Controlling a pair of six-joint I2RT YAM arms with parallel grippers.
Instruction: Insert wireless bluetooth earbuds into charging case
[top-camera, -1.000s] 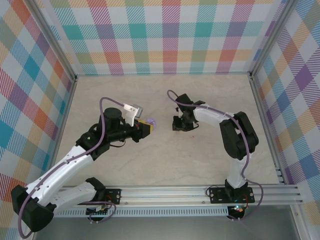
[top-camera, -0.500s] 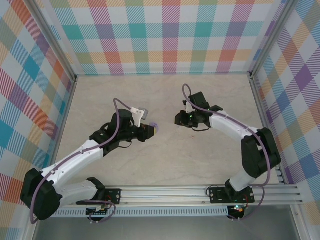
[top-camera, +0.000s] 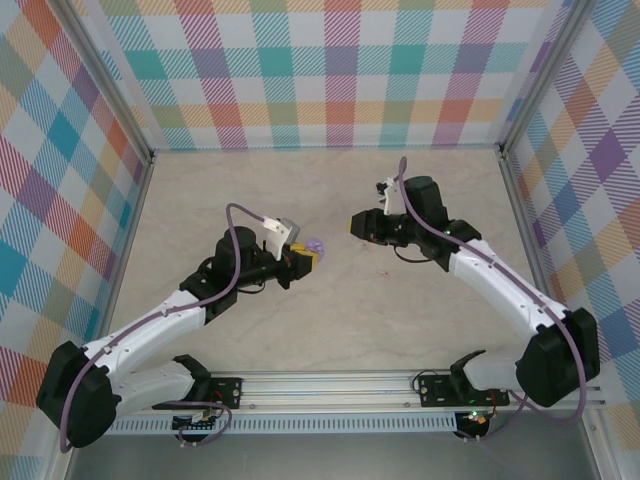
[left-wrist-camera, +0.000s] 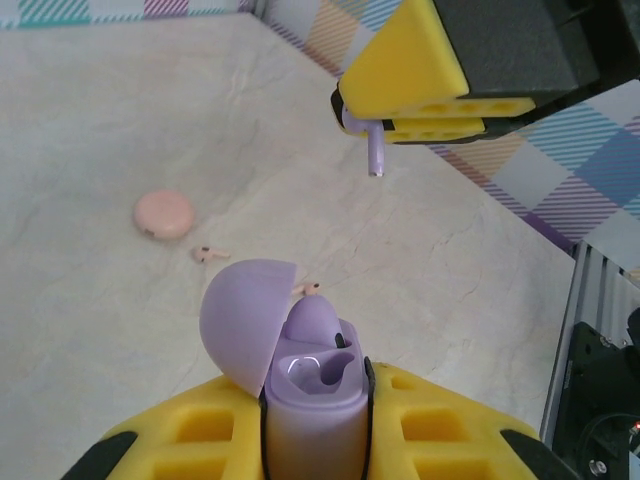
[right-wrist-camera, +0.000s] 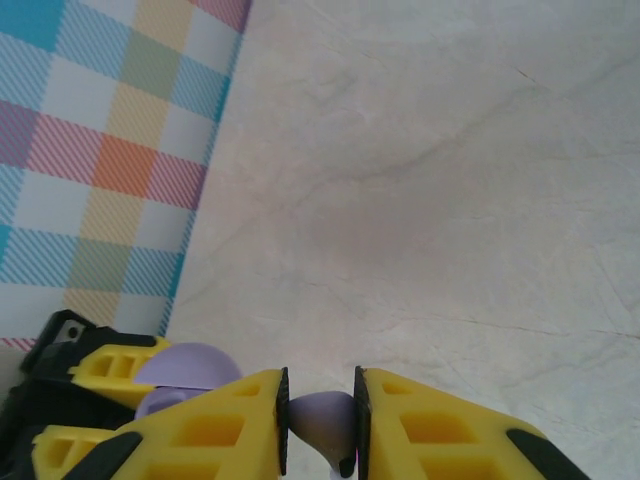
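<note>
Left gripper (left-wrist-camera: 315, 400) is clamped onto the purple case (left-wrist-camera: 312, 425), yellow fingers (left-wrist-camera: 180, 440) squeezing it from both sides. The case stands upright with its lid (left-wrist-camera: 245, 322) flipped open and tilted to one side. One purple earbud (left-wrist-camera: 312, 320) is already sitting in its slot, and the slot next to it looks open and shiny.

Right gripper (right-wrist-camera: 321, 382) is pinched shut on the other purple bud (right-wrist-camera: 322, 420), which sits squeezed between the two yellow pads. From the left wrist cam you can see that bud's stem poking down out of the fingertips, hanging above and a bit beyond the open case, not touching it.

From the top cam the two grippers face each other around the middle of the table (top-camera: 330, 320), left one on the left, right one on the right and slightly farther back, with a small gap between them.

Further out on the table, right of the left gripper, there's a closed pink case (left-wrist-camera: 164, 214) lying flat. Two pink earbuds (left-wrist-camera: 208, 254) lie loose near it, one just beside it and one closer to the purple lid.
</note>
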